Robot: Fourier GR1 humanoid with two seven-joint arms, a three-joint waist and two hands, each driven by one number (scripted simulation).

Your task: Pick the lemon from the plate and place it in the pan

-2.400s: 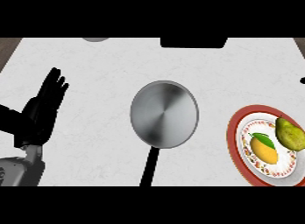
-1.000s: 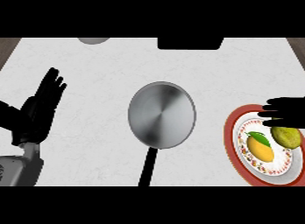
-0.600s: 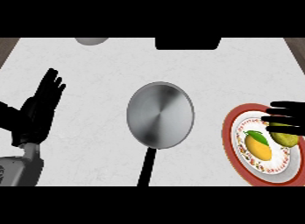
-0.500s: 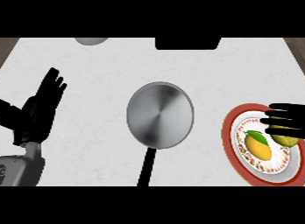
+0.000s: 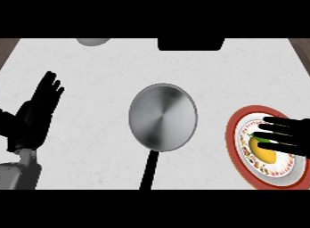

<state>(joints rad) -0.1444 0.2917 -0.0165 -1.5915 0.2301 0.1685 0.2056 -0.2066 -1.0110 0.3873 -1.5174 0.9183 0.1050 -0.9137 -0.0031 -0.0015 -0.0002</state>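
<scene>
Counter scene, listed by position relative to the pan (image 5: pixel 163 117), which sits at the centre of the pale counter (image 5: pixel 105 67) with its dark handle running toward the near edge. Plate (image 5: pixel 239 153): red-rimmed, white inside with a patterned band, just to the right of the pan and apart from it. Lemon (image 5: pixel 263 151): yellow, with a green leaf at its far end, lying on the plate on the side nearer the pan; not yet lifted. Right hand (image 5: pixel 301 138): black, coming in from the right edge, fingers straight and spread, pointing toward the pan and lying over the far half of the plate; the fingertips reach just past the lemon's far end, and nothing is held. Whatever else may lie on the plate beneath this hand is hidden. Left hand (image 5: pixel 34 116): well to the left of the pan, flat and wide with fingers up, resting, holding nothing. Beyond the pan, at the counter's far edge, a grey rounded object (image 5: pixel 93 41) and a black block (image 5: pixel 190 43), both only partly seen. Risks, as judged: the hand sits slightly beyond the lemon, so curling from there may catch only the leaf end and roll the fruit across the plate or over its rim; fingers may also close on something hidden under the palm; a low carry could knock the pan's rim and shift it.
</scene>
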